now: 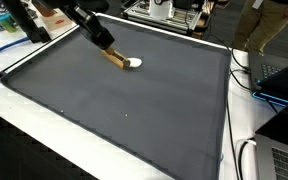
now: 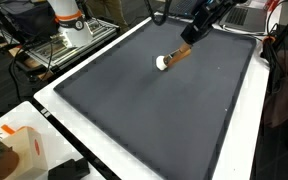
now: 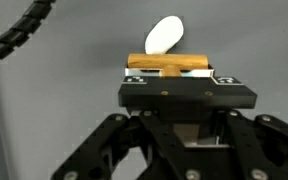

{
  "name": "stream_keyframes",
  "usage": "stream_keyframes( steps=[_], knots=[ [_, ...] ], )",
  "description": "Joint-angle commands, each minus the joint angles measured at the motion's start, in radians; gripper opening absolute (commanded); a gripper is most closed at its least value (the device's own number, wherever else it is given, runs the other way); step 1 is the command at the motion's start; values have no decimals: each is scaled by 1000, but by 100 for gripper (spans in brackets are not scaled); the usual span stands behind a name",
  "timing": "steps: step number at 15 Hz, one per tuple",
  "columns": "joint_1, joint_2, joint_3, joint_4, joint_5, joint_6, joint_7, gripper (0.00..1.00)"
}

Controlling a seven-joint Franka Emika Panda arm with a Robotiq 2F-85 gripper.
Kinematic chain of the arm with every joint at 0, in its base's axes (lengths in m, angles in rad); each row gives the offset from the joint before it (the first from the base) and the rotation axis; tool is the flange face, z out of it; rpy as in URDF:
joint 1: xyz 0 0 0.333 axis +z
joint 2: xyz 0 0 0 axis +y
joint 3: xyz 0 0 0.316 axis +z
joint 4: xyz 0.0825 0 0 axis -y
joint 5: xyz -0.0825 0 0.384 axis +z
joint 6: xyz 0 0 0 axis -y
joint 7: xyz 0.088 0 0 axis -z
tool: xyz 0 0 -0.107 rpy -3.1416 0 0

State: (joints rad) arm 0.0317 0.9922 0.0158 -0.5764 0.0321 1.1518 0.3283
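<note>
**Utensil Held Near the Mat's Upper Edge**

A mat (image 1: 124,115) covers most of the counter (image 1: 34,120), which shows as a border around it. In an exterior view the utensil (image 1: 124,60) sits above the frame's centre, over the mat's upper part. The jaws are at its upper-left end and its head (image 1: 135,64) at the lower right. In an exterior view with the utensil upper right of centre, a box (image 2: 24,148) stands in the lower left corner, off the mat. In the wrist view the head (image 3: 169,64) runs left to right just beyond the jaws, with a separate white object above it.
</note>
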Motion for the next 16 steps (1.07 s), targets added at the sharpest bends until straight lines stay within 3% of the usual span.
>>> stream_keyframes(
  steps=[1,7,10,11,16],
  knots=[
    [-36,-79,11,-53,37,-11,13,23],
    [-95,-194,20,-158,100,22,-4,23],
    [-115,-271,22,-232,91,37,-126,23],
    [-92,-178,5,-112,73,9,-65,48],
    [-103,-236,10,-173,73,16,-117,48]
  ],
)
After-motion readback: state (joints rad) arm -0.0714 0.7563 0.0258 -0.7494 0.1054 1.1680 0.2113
